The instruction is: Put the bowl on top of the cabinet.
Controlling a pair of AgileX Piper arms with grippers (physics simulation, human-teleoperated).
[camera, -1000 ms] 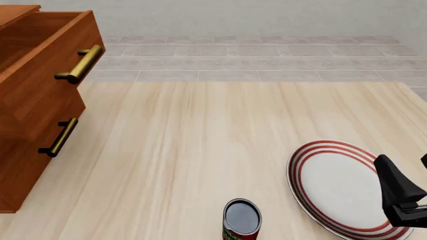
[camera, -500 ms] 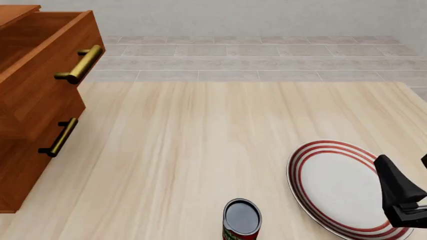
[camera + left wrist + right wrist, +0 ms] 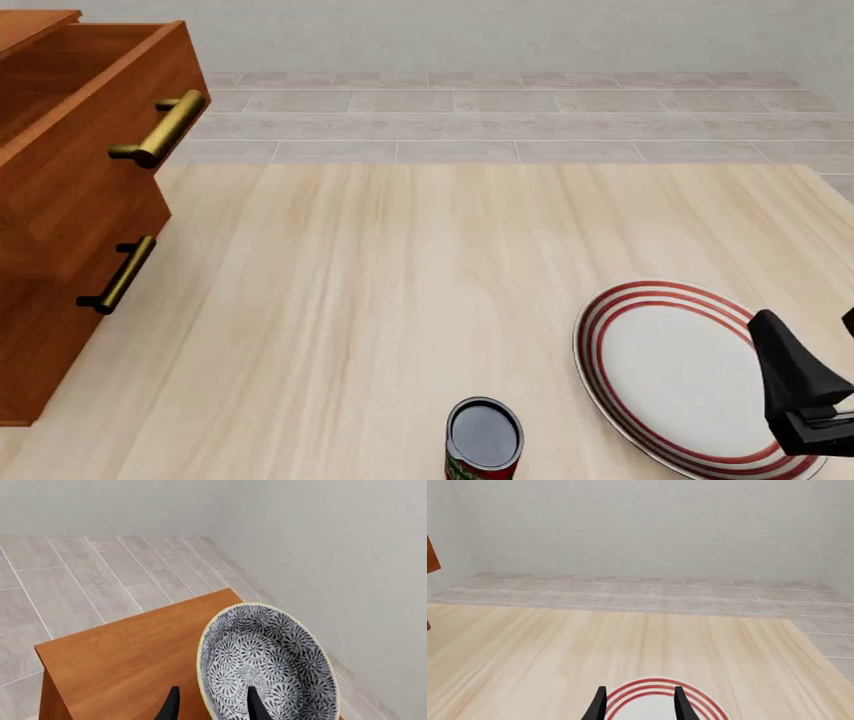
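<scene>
Left end effector [image 3: 211, 707]: open, fingers on either side of rim of blue-patterned bowl [image 3: 267, 665], resting on cabinet [image 3: 133, 665] top panel. Right end effector [image 3: 638, 702]: fingers parted, empty, above red-ringed plate [image 3: 667, 375] on tabletop [image 3: 400, 300].

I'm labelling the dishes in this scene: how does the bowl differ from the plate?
The bowl is deep with a dense blue-grey floral pattern; the plate is flat, plain white with red rings. The bowl is on the cabinet top, its rim between the left gripper's fingers; the plate lies on the table. Both are round.
</scene>
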